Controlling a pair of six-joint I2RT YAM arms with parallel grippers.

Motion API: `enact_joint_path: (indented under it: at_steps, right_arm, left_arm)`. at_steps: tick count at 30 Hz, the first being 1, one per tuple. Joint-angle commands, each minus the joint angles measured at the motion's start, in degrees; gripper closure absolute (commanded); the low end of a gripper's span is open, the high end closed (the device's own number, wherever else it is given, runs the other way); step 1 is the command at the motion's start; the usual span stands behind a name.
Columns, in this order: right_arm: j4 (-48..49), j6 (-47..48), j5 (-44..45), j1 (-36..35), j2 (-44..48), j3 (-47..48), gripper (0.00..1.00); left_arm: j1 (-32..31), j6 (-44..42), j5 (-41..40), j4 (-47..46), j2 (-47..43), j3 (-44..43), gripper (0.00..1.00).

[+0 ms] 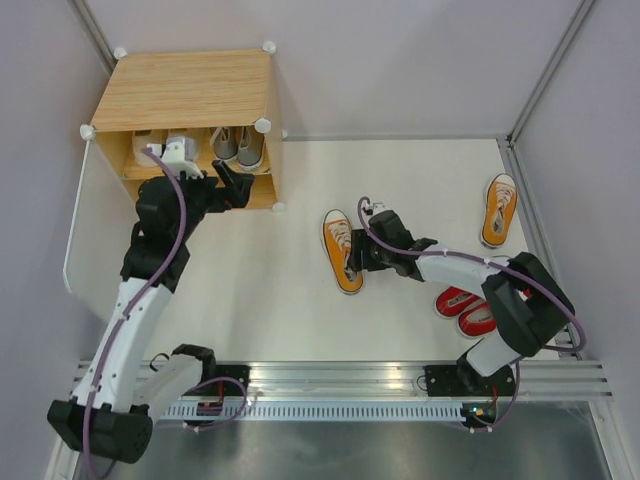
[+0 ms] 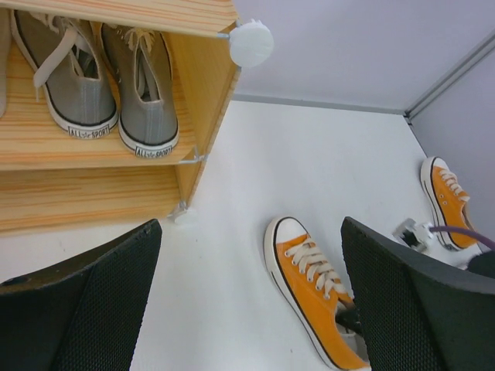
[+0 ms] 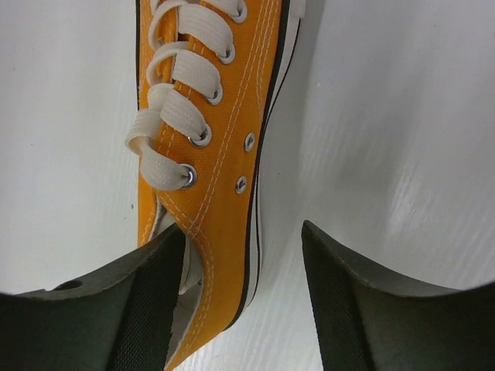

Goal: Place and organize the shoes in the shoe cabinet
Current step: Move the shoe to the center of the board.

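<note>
The light-wood shoe cabinet [image 1: 185,90] stands at the back left. A grey pair [image 2: 108,85] sits on its middle shelf [image 2: 46,143], heels outward. My left gripper [image 2: 249,224] hangs open and empty just in front of the cabinet's right half [image 1: 232,185]. One orange shoe [image 1: 342,250] lies mid-table. My right gripper [image 3: 241,232] is open over its heel end, with one finger [image 3: 155,294] inside the shoe's opening and the other finger [image 3: 363,301] clear of the sole. A second orange shoe [image 1: 499,210] lies far right. The red pair [image 1: 465,308] lies under my right arm.
A white door panel [image 1: 75,240] stands swung open to the left of the cabinet. A metal frame edges the table on the right [image 1: 535,230]. The cabinet's lower compartment [image 2: 77,197] shows bare wood in the left wrist view.
</note>
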State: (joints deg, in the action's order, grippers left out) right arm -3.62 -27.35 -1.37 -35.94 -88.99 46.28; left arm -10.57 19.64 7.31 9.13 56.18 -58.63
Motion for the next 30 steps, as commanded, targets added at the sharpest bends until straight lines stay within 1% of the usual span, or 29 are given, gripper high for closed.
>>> enact_joint_path:
  at_steps: [1,2,4,5,7,8,10,11,12,14,17,19,20,22,25,27,28,29,30]
  right_arm:
    - [5.6,-1.5,-0.1,-2.0,-2.0,1.3,0.37]
    - [5.8,-1.8,-0.1,-2.5,-2.3,1.4,0.44]
    - [6.8,-2.4,0.0,-4.0,-3.0,2.2,0.53]
    - [7.0,-3.1,0.2,-4.7,-3.3,3.2,0.63]
    - [7.0,-3.6,1.0,-6.8,-4.3,4.6,0.74]
    - [7.0,-4.1,0.9,-7.5,-5.6,6.5,0.83]
    - [6.3,-4.8,1.0,-9.7,-7.3,9.2,0.90]
    - [5.8,-5.1,0.9,-10.5,-8.6,12.7,0.96]
    - [5.0,-5.3,0.9,-11.3,-10.9,14.3,0.98]
    - [4.0,-5.3,2.5,-13.7,-14.8,19.7,0.99]
    - [3.7,-5.9,2.9,-16.5,-18.4,26.1,0.99]
    - [2.1,-6.8,2.9,-18.2,-21.7,28.9,0.99]
    - [1.3,-7.4,3.0,-18.8,-23.8,31.8,0.99]
    - [0.9,-10.3,3.0,-20.0,-25.6,34.2,0.99]
    - [1.6,-15.3,2.2,-21.0,-29.1,38.3,0.99]
    - [1.2,-16.7,2.9,-21.6,-31.8,42.0,0.99]
    - [1.1,-17.5,3.0,-21.7,-32.5,43.4,0.98]
    - [1.2,-18.7,2.9,-21.9,-34.1,45.6,0.94]
    - [1.4,-19.7,2.4,-21.8,-34.9,46.6,0.87]
  left_arm:
    - [0.2,-2.2,-1.0,10.1,-7.4,-0.8,0.00]
    - [0.2,-3.1,-1.2,11.3,-8.6,-1.0,0.00]
    - [0.3,-6.0,-1.5,14.9,-11.0,-1.6,0.00]
    - [0.2,-7.3,-3.0,16.2,-13.0,-1.5,0.00]
    - [0.2,-8.0,-5.7,18.1,-15.5,0.4,0.00]
    - [0.2,-7.5,-10.1,18.5,-17.8,1.5,0.01]
    - [0.2,-7.2,-13.0,18.3,-20.2,5.1,0.00]
    - [0.2,-7.3,-14.2,17.9,-21.5,6.4,0.01]
    - [0.2,-7.3,-14.5,17.4,-23.9,8.8,0.01]
    - [0.1,-8.0,-15.5,16.0,-26.3,10.7,0.01]
    - [-0.2,-8.0,-17.8,14.6,-30.1,14.1,0.01]
    - [-0.4,-8.1,-18.5,13.5,-33.1,16.8,0.00]
    - [-0.8,-8.1,-19.2,12.6,-33.9,17.7,0.00]
    - [-1.1,-8.0,-19.0,12.5,-34.9,18.9,0.00]
    - [-1.6,-7.9,-18.6,12.6,-34.0,19.0,0.01]
    - [-1.7,-7.9,-18.6,12.6,-33.7,19.2,0.01]
    - [-1.8,-8.0,-18.9,12.7,-33.7,19.1,0.01]
    - [-1.9,-8.1,-19.0,12.6,-33.7,19.2,0.01]
    - [-1.9,-8.2,-19.1,12.7,-33.9,19.3,0.01]
